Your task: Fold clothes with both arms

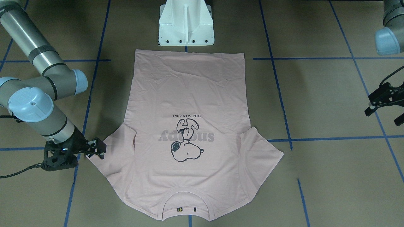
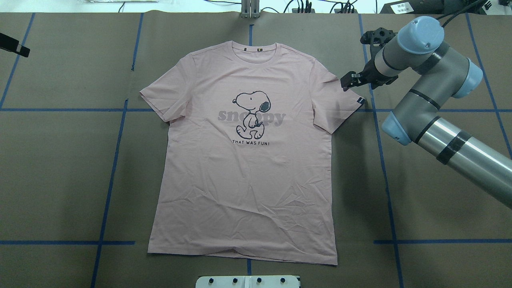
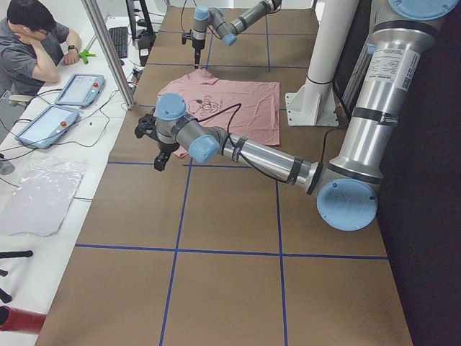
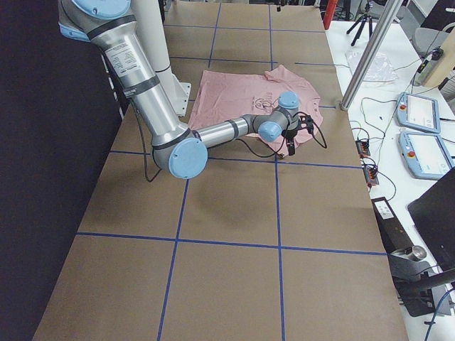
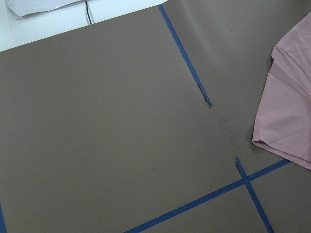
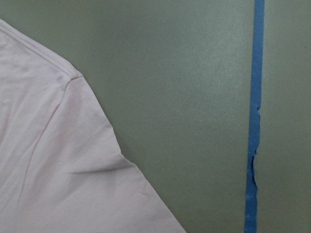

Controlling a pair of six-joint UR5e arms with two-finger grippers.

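1. T-shirt (image 2: 248,168): pale pink, laid flat and print-up on the surface (image 2: 440,192), both sleeves spread, no fold made yet.
2. Long axis: runs from the hem (image 2: 240,253), nearest the white pedestal (image 1: 186,25), to the collar (image 2: 256,49) at the far side.
3. Right end effector (image 2: 346,82): at the outer edge of the shirt's right-hand sleeve (image 2: 334,102). Its fingers are apart; whether it touches the cloth cannot be told. Its wrist view shows the shoulder seam and the sleeve's upper edge.
4. Left end effector (image 1: 382,116): fingers apart, holding nothing, well apart from the other sleeve (image 2: 164,96).
5. Judgement: the right arm is the nearer. The shirt lies inboard of both arms, so each next reach is towards the centre line.
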